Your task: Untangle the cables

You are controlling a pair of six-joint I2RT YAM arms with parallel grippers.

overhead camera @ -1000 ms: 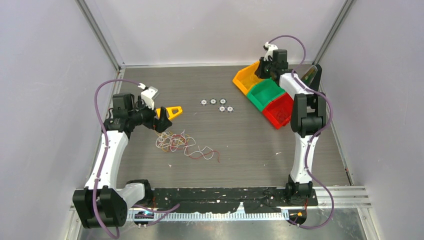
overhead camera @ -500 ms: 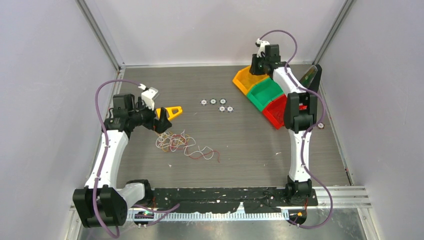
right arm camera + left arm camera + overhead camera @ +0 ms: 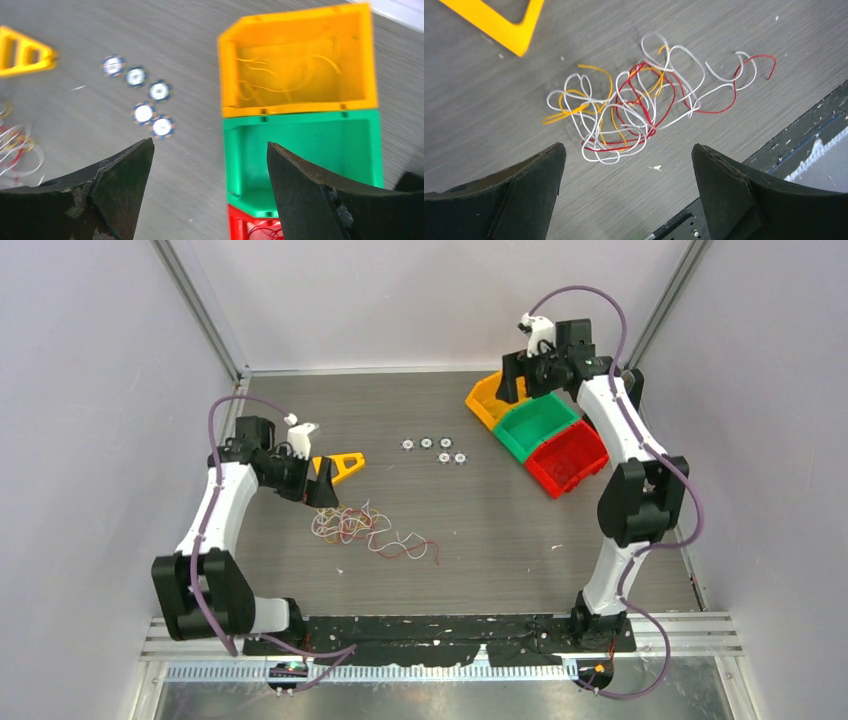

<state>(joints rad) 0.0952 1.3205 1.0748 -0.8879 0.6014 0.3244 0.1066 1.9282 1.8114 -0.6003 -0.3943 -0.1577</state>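
Observation:
The cables (image 3: pixel 350 525) lie in a loose tangle of white, red and yellow-orange wires on the dark table, left of centre. In the left wrist view the cables (image 3: pixel 624 112) sit just ahead of my left gripper (image 3: pixel 628 147), which is open and empty. From above, the left gripper (image 3: pixel 318 485) hovers at the tangle's upper left edge. My right gripper (image 3: pixel 520 380) is open and empty over the bins at the back right. Its wrist view puts the right gripper (image 3: pixel 210 144) above the green bin's left wall. Thin yellow cables (image 3: pixel 280 75) lie in the yellow bin, red ones (image 3: pixel 260 232) in the red bin.
A yellow bin (image 3: pixel 485 400), a green bin (image 3: pixel 540 425) and a red bin (image 3: pixel 565 458) stand in a diagonal row at the back right. Several small round discs (image 3: pixel 433 448) lie mid-table. A yellow triangular piece (image 3: pixel 345 462) rests beside the left gripper. White walls enclose the table.
The right gripper has gone from shut to open, and the right arm has swung its elbow out to the right. The left arm's elbow rose while its gripper stayed by the tangle.

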